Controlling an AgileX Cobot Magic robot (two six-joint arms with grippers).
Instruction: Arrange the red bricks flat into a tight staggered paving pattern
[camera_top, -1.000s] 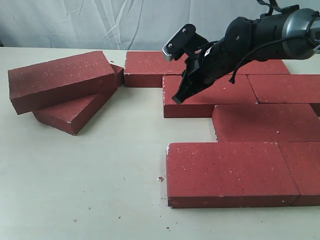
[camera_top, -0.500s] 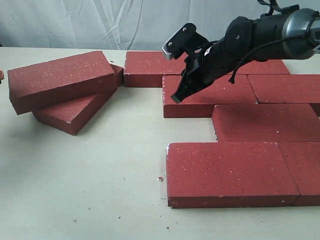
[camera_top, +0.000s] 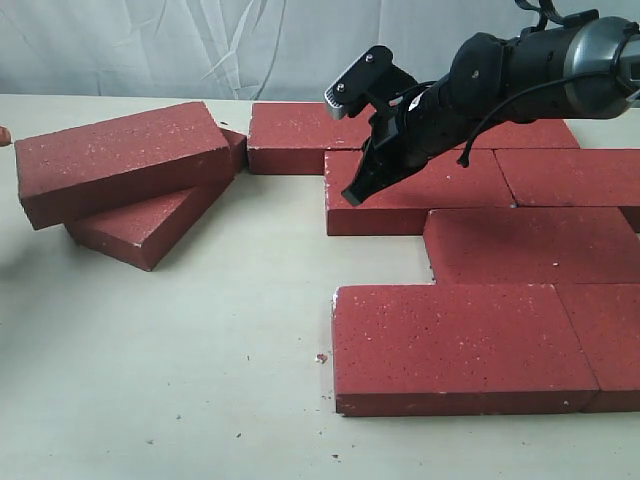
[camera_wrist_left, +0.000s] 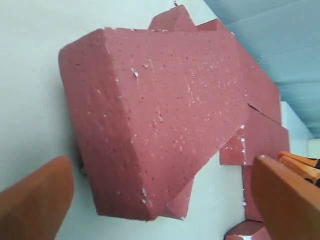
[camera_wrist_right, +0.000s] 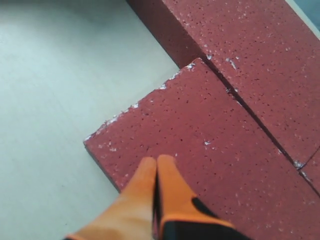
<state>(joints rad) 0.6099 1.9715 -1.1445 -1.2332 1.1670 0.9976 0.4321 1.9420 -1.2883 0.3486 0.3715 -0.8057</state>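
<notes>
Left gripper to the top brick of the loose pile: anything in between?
Nothing visible. In the left wrist view the left gripper is open and the end of the top brick faces it directly, with only bare table beside it. That brick lies across a second brick underneath.

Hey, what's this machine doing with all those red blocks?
A two-armed robot is laying dark red rectangular paving bricks flat on a pale table in a staggered pattern. Its right tool, closed, is over the end of one laid brick. Its left tool is open, facing two loose bricks stacked askew, not yet placed.
</notes>
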